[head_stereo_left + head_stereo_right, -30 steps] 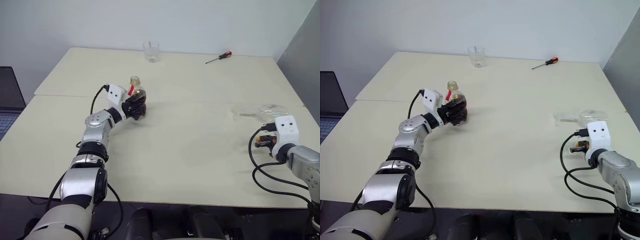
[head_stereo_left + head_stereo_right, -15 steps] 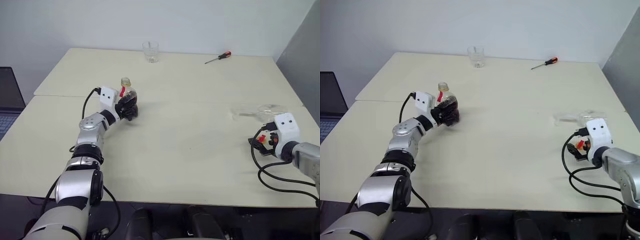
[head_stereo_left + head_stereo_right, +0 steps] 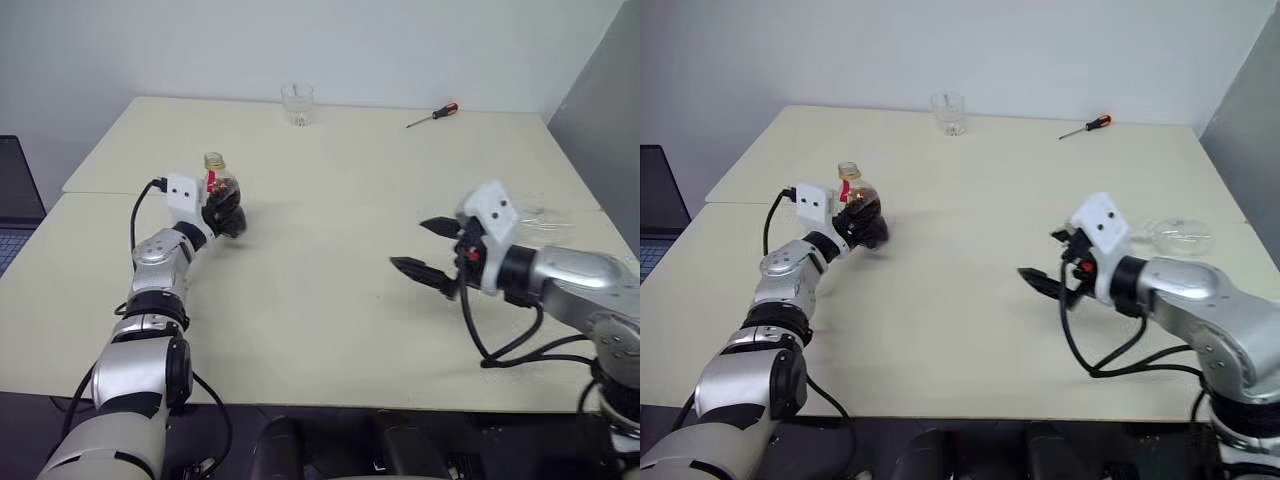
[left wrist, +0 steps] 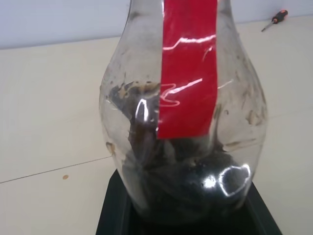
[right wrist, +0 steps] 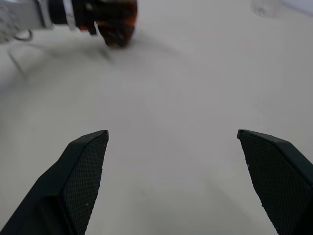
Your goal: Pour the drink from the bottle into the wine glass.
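Two end effectors, left (image 3: pixel 225 208) gripping bottle (image 3: pixel 218 186), right (image 3: pixel 428 248) agape

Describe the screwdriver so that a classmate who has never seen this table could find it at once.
Start at the pale table and go to its far right corner. The screwdriver lies flat there, right of the short clear tumbler. It alone has a red-and-black handle and a thin metal shaft.

Silver-grey metal arms with black joint rings end in white camera boxes, looping black cables trailing behind each wrist. The right gripper (image 3: pixel 433 247) has two black pointed fingers (image 5: pixel 80 171) with cross-hatched pads and a red spot just behind them.
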`<act>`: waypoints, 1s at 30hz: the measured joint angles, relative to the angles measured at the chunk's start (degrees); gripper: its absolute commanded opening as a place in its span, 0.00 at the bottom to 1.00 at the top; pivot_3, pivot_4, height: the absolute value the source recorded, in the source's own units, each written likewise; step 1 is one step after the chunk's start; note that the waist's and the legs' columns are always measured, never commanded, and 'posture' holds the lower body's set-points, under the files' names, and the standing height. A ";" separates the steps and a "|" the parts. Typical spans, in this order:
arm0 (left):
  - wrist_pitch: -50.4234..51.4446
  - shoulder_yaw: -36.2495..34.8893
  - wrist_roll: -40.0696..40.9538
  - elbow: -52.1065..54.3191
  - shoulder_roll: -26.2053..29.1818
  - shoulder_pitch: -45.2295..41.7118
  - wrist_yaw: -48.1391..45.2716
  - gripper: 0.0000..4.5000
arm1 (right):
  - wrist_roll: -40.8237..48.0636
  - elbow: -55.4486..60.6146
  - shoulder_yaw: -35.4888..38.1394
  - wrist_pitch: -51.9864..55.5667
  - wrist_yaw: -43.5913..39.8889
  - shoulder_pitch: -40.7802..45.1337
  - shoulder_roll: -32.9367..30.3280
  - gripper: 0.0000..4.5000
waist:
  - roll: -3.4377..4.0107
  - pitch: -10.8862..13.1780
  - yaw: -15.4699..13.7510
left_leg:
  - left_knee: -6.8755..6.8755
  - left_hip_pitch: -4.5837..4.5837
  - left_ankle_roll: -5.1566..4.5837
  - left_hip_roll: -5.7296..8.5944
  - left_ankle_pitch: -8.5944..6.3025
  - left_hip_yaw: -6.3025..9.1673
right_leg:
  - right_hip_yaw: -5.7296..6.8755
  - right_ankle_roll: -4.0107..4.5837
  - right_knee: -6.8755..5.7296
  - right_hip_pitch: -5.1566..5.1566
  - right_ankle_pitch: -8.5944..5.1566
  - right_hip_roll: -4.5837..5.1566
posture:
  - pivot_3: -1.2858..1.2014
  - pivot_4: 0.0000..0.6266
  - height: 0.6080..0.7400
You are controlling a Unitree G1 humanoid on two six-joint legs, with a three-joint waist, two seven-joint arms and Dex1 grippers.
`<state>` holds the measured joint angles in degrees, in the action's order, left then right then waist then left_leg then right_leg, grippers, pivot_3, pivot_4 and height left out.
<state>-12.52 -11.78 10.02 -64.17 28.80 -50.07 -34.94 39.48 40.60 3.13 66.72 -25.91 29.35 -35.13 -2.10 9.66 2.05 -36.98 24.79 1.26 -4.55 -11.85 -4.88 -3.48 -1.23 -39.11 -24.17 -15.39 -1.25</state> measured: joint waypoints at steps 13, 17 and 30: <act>0.04 -3.27 1.04 -1.31 0.13 4.70 1.76 0.99 | -6.31 -5.58 -6.28 -4.55 0.03 0.23 -1.01 1.00 | -0.09 -0.06 -0.16 | 0.02 0.00 0.01 -0.03 0.00 -0.06 | 0.04 0.25 -0.02 -0.03 0.13 0.00 | 0.52 0.24 1.00; 1.03 -3.49 1.33 0.87 0.18 6.26 1.66 0.99 | -6.87 -7.29 -6.29 -5.23 -0.73 0.34 -1.23 1.00 | -0.09 -0.06 -0.15 | 0.02 -0.01 0.01 -0.03 0.00 -0.07 | 0.03 0.26 -0.03 -0.03 0.14 0.01 | 0.52 0.24 1.00; 9.51 -5.94 7.13 41.57 -3.20 38.99 3.98 0.99 | -3.13 -15.55 11.97 3.25 6.05 -6.10 8.11 1.00 | 0.09 -0.60 0.42 | 0.14 -0.28 0.03 -0.10 -0.01 -0.06 | -0.26 0.25 -0.06 0.11 0.14 0.34 | 0.52 0.24 1.00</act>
<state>-3.01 -17.72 17.15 -22.60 25.60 -11.08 -30.95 36.35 25.06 15.10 69.97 -19.85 23.25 -27.01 -2.00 9.07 2.47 -36.83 24.51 1.28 -4.65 -11.86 -4.94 -3.74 -0.98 -39.16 -24.06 -15.25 -0.91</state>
